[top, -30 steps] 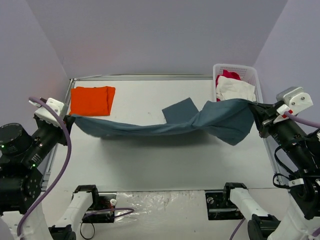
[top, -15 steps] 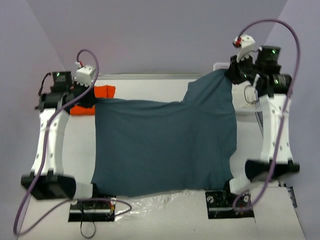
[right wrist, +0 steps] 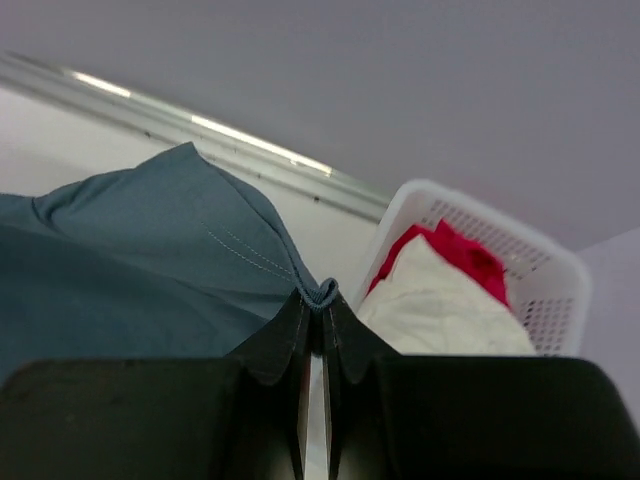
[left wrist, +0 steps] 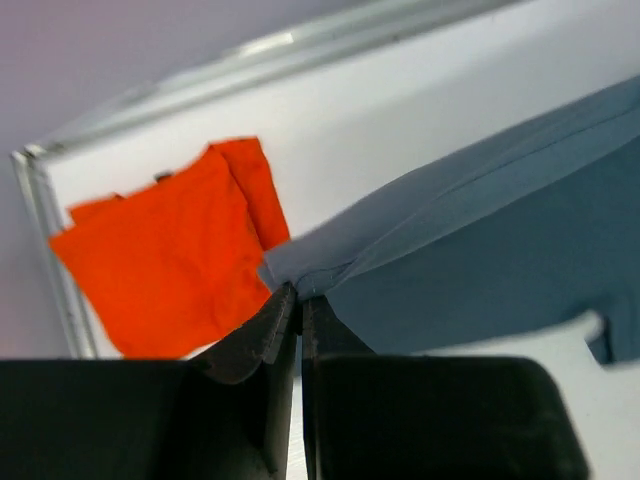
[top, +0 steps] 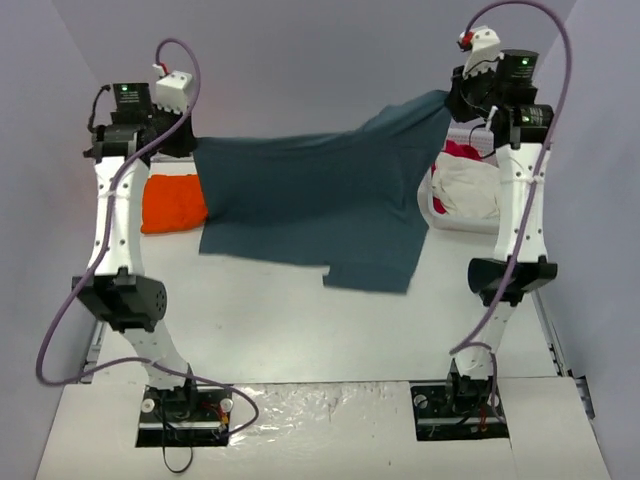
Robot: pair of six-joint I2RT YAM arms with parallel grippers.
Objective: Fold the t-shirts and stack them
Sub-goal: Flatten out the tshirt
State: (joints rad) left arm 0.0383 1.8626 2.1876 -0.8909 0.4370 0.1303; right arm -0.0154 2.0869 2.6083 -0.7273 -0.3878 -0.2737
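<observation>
Folded orange t-shirt (top: pixel 172 203) sits far left on the table (top: pixel 300 330). Left gripper (left wrist: pixel 299 298) is pinched tight on one corner of the slate-blue t-shirt (top: pixel 310 200), and the right gripper (right wrist: pixel 318 297) is clamped on the other, up by the basket (right wrist: pixel 565 265). Half a second back the shirt hung spread out high; now its bottom edge drapes onto the table, so I reckon they're laying it flat to fold.

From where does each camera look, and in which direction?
Top: above, behind the bases, facing down at the table; both arms show.
Left wrist: on the left arm, facing blue shirt and orange shirt; left pincer shows.
Right wrist: on the right arm, facing blue shirt and basket; right pincer shows.
Shared: blue shirt.
</observation>
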